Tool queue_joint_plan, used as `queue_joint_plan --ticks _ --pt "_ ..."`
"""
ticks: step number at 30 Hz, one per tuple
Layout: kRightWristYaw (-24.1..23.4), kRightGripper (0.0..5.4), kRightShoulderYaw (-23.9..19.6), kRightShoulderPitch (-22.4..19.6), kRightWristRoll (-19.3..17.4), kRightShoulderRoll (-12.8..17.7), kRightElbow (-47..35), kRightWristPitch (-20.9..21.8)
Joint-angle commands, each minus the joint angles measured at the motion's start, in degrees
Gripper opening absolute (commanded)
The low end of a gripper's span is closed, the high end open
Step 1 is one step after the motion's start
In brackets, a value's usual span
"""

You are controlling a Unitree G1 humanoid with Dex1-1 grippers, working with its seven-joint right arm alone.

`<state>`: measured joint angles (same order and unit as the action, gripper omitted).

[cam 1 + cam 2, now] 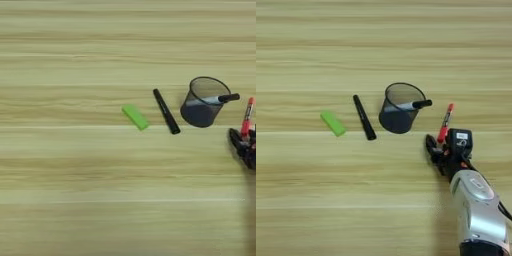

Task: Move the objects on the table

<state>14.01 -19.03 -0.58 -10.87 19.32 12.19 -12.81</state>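
The orange-red-tipped pen point(445, 123) lies on the wood-grain table point(316, 200), just right of the dark mesh pen cup point(400, 108), and I judge it the likeliest next pick of the objects here. Its long axis runs nearly away from me, the red tip toward the far side and leaning slightly right. Its near end sits at my right gripper point(442, 151), which has its black fingers point(431, 146) just beside and below that end. The pincer is partly open and closing, but I cannot tell whether it is already touching the pen; the near end is partly masked by the gripper body.

The cup stands upright, a black-ended pen point(416, 105) resting inside it and poking over its right rim. Left of the cup, apart from it, lies the long black marker point(364, 117), its axis slanting from far-left to near-right. Further left again is the small green block point(333, 123), also lying at a slant.

The silver forearm point(478, 210) enters from the bottom right, so this arm is closest to the red-tipped pen and well apart from the block. To my mind, a grasp across the pen's shaft would suit its lie.
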Motion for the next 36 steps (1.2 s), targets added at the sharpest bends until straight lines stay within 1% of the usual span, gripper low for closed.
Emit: queue_joint_plan --ticks 1,3,7,11,15,23,29,33,36 --pt "-3.2 1.92 0.2 -2.6 2.6 1.5 0.9 0.9" --pt "-3.9 1.66 0.4 -3.1 3.3 1.8 1.7 1.0" --pt "-4.9 1.29 0.6 -4.4 4.0 2.2 3.6 1.2" --pt "-5.3 0.88 0.5 -5.9 4.4 2.7 6.1 1.8" --pt "-5.4 0.57 0.6 -6.5 4.4 2.7 7.4 2.3" --pt "-4.8 0.56 0.7 -6.6 3.7 2.0 7.5 2.4" --pt "-4.2 0.56 0.9 -6.3 2.7 0.8 5.7 2.9" --pt "-5.6 0.56 0.5 -6.4 2.6 0.2 3.7 4.8" --pt "-7.0 0.56 -0.4 -7.0 1.9 -1.1 2.5 6.3"
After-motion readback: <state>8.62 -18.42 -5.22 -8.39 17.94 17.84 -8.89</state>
